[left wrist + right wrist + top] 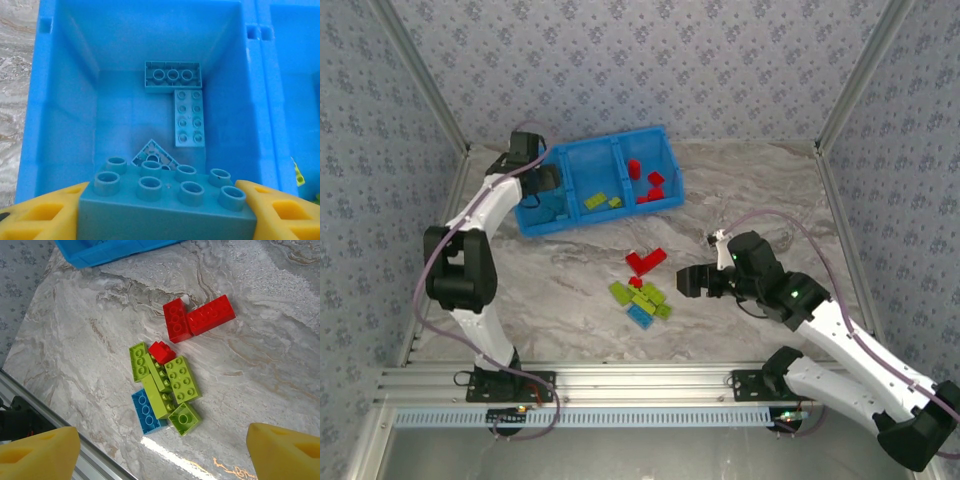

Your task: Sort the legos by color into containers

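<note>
At the far left, the left gripper (542, 180) hangs over the left compartment (120, 115) of the blue tray (605, 143). Its yellow fingers (45, 212) are clamped on the two ends of a light blue brick (165, 210), which is studs up and held above the compartment floor. Below it lie three more light blue pieces: an upturned brick (172, 76) against the far wall, a studs-up brick (189, 118) touching it, and a corner piece (151, 152) partly hidden by the held one. The step in hand looks like dropping a blue brick into the blue bin. The next move calls only for the jaws to part, perhaps after a small descent so the brick does not bounce out. The middle compartment holds sorted green bricks (600, 200) and the right one sorted red bricks (648, 182). Near the table's middle lies the unsorted pile (642, 285): two red bricks (200, 317) touching at a corner, a small red piece (161, 351) against loose green bricks (180, 377), and one blue brick (145, 412) on the near side. To its right, the right gripper (685, 282) hovers with jaws wide apart, empty and touching nothing. It would need to centre over one brick and come down.
</note>
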Robot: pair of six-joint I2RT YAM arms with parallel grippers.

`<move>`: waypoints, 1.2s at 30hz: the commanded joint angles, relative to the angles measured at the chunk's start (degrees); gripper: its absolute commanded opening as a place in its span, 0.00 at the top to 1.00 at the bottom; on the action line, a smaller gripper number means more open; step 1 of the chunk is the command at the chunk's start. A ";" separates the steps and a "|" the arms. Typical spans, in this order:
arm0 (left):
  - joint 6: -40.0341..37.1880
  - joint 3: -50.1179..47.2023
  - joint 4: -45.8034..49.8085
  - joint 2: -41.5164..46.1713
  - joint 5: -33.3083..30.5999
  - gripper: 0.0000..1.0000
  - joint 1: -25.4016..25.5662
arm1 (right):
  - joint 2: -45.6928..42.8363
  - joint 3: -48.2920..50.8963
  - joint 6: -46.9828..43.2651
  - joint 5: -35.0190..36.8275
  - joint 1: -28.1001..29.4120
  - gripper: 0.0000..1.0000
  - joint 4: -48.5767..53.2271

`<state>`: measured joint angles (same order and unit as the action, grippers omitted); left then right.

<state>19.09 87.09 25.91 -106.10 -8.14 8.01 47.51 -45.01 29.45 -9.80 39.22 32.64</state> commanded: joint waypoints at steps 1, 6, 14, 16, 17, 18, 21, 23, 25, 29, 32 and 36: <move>-0.01 4.86 2.88 -0.59 0.90 0.35 -0.45 | -0.66 0.82 1.43 0.84 -0.37 0.11 -0.01; 0.36 4.67 4.08 2.23 2.08 0.29 -0.45 | -0.67 1.36 1.83 0.92 -0.35 0.11 -0.88; 1.87 -4.14 2.82 17.22 8.86 0.07 -0.25 | 0.78 2.56 2.52 0.27 -0.46 0.11 -4.05; 0.87 -5.15 4.60 20.64 11.65 0.07 0.55 | 1.72 2.55 2.41 -0.02 -0.46 0.11 -4.73; 0.09 -6.36 4.85 23.05 12.86 0.07 1.66 | 2.09 2.56 2.39 -0.04 -0.46 0.11 -4.91; -1.04 -7.64 5.22 25.85 14.05 0.06 3.23 | 2.70 2.64 2.30 0.05 -0.46 0.11 -5.19; -5.56 -11.05 7.25 33.43 17.56 0.05 9.66 | 4.51 2.90 2.29 0.40 -0.42 0.11 -6.08; -10.45 -12.77 9.59 37.66 19.74 0.03 15.38 | 6.15 2.83 2.17 0.42 -0.46 0.11 -6.68; -17.26 -13.72 14.46 41.14 20.10 0.01 22.60 | 8.25 2.83 1.94 0.06 -0.31 0.11 -7.82; -26.89 -15.89 21.80 46.22 20.04 0.01 34.71 | 14.04 2.16 1.66 -0.30 0.14 0.11 -11.46; -31.34 -21.36 20.15 50.41 20.31 0.01 38.61 | 20.26 -0.09 2.74 1.75 1.15 0.12 -13.42; -33.51 -27.37 15.14 54.34 21.26 0.01 39.12 | 29.37 -3.76 1.15 4.16 3.33 0.13 -17.96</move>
<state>-9.10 61.93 42.44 -53.39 11.62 46.81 72.90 -45.06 31.22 -8.10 41.19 19.38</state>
